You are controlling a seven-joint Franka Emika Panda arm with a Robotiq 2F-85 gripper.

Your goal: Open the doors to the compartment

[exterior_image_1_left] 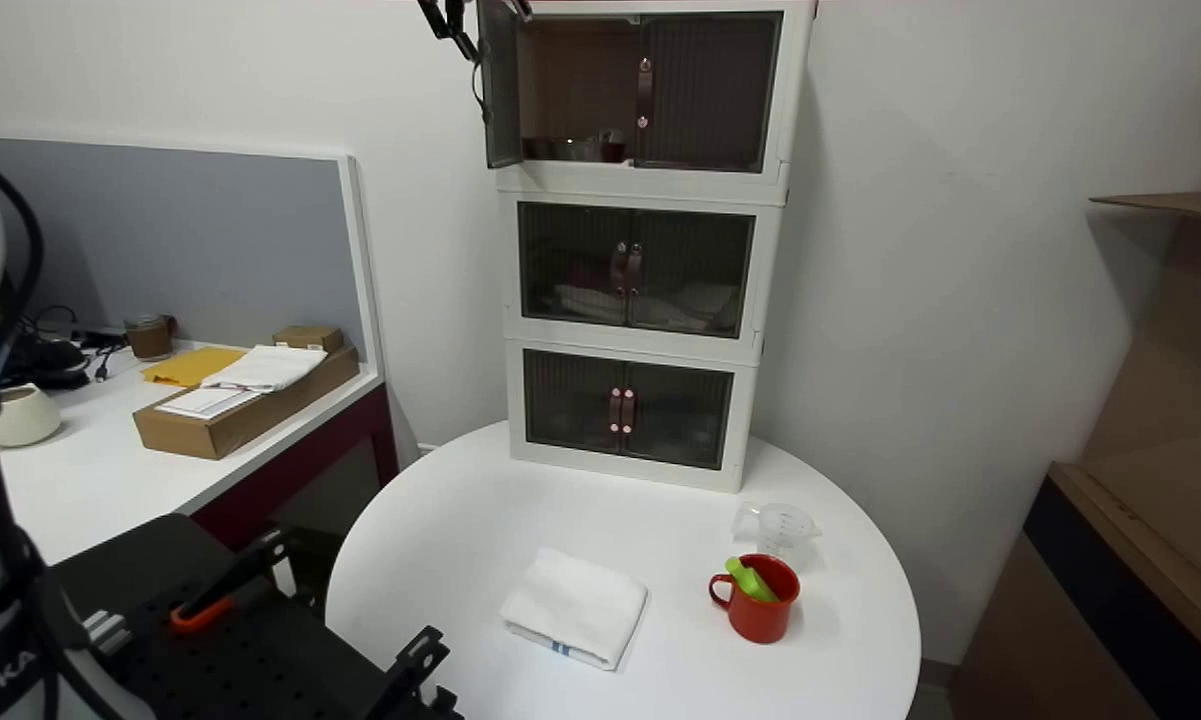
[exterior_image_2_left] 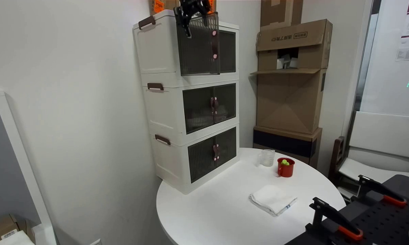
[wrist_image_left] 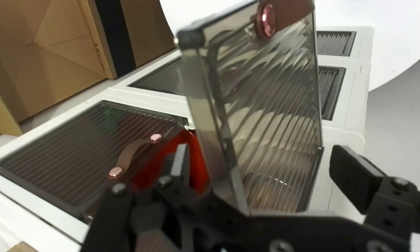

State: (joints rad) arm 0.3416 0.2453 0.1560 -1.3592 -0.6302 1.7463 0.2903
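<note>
Table (exterior_image_1_left: 675, 540) round and white, pale wall (exterior_image_1_left: 940, 300), stacked cardboard boxes (exterior_image_2_left: 287, 95), hand (wrist_image_left: 261, 157) spread wide

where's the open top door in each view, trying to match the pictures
In an exterior view: the open top door is at the top edge, left of centre.
In an exterior view: the open top door, upper middle.
Wrist view: the open top door, large, right of centre.
Shared landmark: the closed top door.

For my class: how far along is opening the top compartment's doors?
Done: one door of the top compartment stands swung out. In hand: the gripper, jaws open, is at that door, apparently gripping nothing. Left: the other door is shut, its strap handle ungripped, so it needs opening.
</note>
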